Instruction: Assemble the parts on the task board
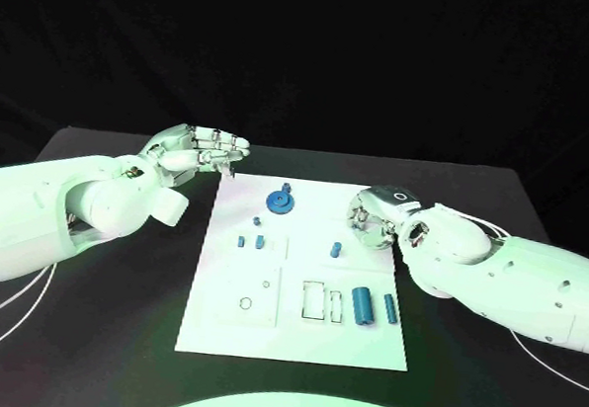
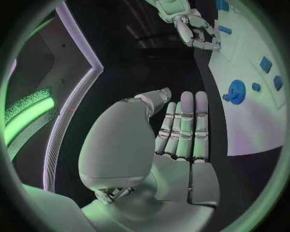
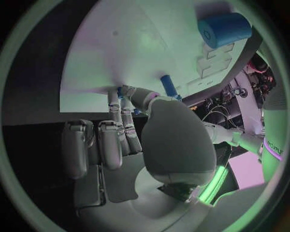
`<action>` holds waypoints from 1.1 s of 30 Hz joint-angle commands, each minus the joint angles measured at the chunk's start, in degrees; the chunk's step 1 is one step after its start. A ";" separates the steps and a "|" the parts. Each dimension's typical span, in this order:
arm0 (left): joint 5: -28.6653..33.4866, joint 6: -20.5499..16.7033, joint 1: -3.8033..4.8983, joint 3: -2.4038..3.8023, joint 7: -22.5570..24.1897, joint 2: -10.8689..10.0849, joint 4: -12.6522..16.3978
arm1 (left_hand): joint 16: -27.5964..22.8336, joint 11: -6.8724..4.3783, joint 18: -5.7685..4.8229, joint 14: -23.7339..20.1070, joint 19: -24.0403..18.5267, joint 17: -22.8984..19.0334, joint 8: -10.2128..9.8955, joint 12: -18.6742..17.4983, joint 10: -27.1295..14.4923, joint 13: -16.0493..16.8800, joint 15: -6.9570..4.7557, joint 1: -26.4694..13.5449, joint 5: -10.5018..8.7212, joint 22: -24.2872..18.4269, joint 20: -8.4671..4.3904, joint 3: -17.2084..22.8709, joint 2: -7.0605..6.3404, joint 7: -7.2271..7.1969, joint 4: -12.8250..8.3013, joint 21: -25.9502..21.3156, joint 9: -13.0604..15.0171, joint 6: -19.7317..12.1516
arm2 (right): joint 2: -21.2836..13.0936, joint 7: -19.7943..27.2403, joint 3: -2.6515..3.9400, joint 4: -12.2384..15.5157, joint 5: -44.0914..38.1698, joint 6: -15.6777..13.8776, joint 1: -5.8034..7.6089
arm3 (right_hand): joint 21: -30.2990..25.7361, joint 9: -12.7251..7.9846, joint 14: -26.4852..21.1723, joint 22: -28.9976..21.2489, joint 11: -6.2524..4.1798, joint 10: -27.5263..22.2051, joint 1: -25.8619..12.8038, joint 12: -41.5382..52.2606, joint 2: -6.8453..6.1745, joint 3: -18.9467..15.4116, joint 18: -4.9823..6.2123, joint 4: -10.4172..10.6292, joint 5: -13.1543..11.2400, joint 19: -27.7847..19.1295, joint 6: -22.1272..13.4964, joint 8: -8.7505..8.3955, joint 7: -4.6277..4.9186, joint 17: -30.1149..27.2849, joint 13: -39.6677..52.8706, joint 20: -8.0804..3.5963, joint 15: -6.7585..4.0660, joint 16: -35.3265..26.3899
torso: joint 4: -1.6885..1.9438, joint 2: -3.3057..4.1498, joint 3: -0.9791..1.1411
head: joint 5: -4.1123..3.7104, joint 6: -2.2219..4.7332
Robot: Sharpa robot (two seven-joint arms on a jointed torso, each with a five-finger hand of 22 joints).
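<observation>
The white task board (image 1: 294, 338) lies in the middle of the table. A blue gear-shaped part (image 1: 279, 200) (image 2: 236, 92) sits near its far edge, with several small blue pieces (image 1: 250, 241) below it and one short peg (image 1: 334, 250) (image 3: 169, 87) further right. A thick blue cylinder (image 1: 363, 304) (image 3: 224, 29) and a thinner one (image 1: 390, 309) lie at the right. My left hand (image 1: 193, 149) (image 2: 181, 130) hovers off the board's far left corner, fingers stretched side by side, holding nothing. My right hand (image 1: 380, 216) (image 3: 130, 121) sits at the board's right edge, fingers curled with tips down; nothing shows between them.
Outlined slots (image 1: 321, 302) and a small ring mark (image 1: 244, 303) are on the board's near half. Black tabletop (image 1: 107, 341) surrounds the board on all sides. The right hand (image 2: 193, 26) also appears across the board in the left wrist view.
</observation>
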 commanded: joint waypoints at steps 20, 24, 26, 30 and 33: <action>-0.11 -0.05 0.07 0.06 0.47 0.54 -1.00 | -0.41 0.08 0.77 -0.20 -0.47 -0.11 -0.32 -0.29 -0.40 -0.12 0.14 -0.23 0.22 0.06 0.19 0.03 0.07 0.97 -0.46 0.17 -0.11 -0.60 | -4.09 0.58 0.20 8.16 2.00 -1.14 2.09 | 0.35 0.22 2.97 12.46 -1.95 2.43 -0.15 0.36 0.36 0.01 -0.85 -0.42 0.32 4.13 0.47 0.25 -0.07 0.33 0.17 -0.33 -0.47 0.04 | -0.04 -0.05 0.00 | 0.01 0.47; -0.11 -0.03 0.07 0.06 0.46 0.63 -1.06 | -0.43 0.10 0.77 -0.21 -0.50 -0.12 -0.35 -0.31 -0.48 -0.14 0.16 -0.25 0.23 0.07 0.20 0.02 0.07 0.99 -0.50 0.17 -0.12 -0.67 | -4.34 0.64 0.24 9.24 2.20 -1.61 2.41 | 0.35 0.22 2.97 12.46 -1.95 2.43 -0.15 0.36 0.36 0.01 -0.85 -0.42 0.32 4.13 0.47 0.25 -0.07 0.33 0.17 -0.33 -0.47 0.04 | 0.03 -0.02 -0.04 | 0.00 0.60; -0.11 -0.04 0.07 0.06 0.48 0.64 -1.07 | -0.43 0.10 0.77 -0.21 -0.50 -0.12 -0.35 -0.31 -0.48 -0.14 0.16 -0.25 0.23 0.07 0.20 0.02 0.07 0.99 -0.50 0.17 -0.12 -0.67 | -4.40 0.74 0.25 9.87 2.40 -1.84 2.48 | 0.35 0.22 2.97 12.46 -1.95 2.43 -0.15 0.36 0.36 0.01 -0.85 -0.42 0.32 4.13 0.47 0.25 -0.07 0.33 0.17 -0.33 -0.47 0.04 | 0.05 -0.04 -0.05 | 0.14 0.56; -0.09 -0.09 0.06 0.06 0.53 0.70 -1.11 | -0.43 0.10 0.77 -0.21 -0.50 -0.12 -0.35 -0.31 -0.48 -0.14 0.16 -0.25 0.23 0.07 0.20 0.02 0.07 0.99 -0.50 0.17 -0.12 -0.67 | -3.96 1.15 0.27 11.75 2.80 -2.32 2.51 | 0.30 0.26 2.98 12.44 -1.95 2.47 -0.20 0.33 0.35 0.02 -0.84 -0.46 0.27 4.11 0.48 0.26 -0.07 0.38 0.18 -0.35 -0.48 0.06 | -0.03 0.02 -0.04 | 0.84 0.64; -0.06 -0.08 0.06 0.06 0.60 0.91 -1.14 | -0.43 0.10 0.77 -0.21 -0.50 -0.12 -0.35 -0.31 -0.48 -0.14 0.16 -0.25 0.23 0.07 0.20 0.02 0.07 0.99 -0.50 0.17 -0.12 -0.67 | -2.87 1.58 0.28 13.58 3.01 -2.56 2.38 | 0.25 0.28 2.98 12.42 -1.96 2.48 -0.21 0.32 0.35 0.04 -0.83 -0.47 0.26 4.10 0.48 0.26 -0.07 0.34 0.18 -0.35 -0.48 0.04 | 0.01 -0.03 -0.03 | 1.31 0.56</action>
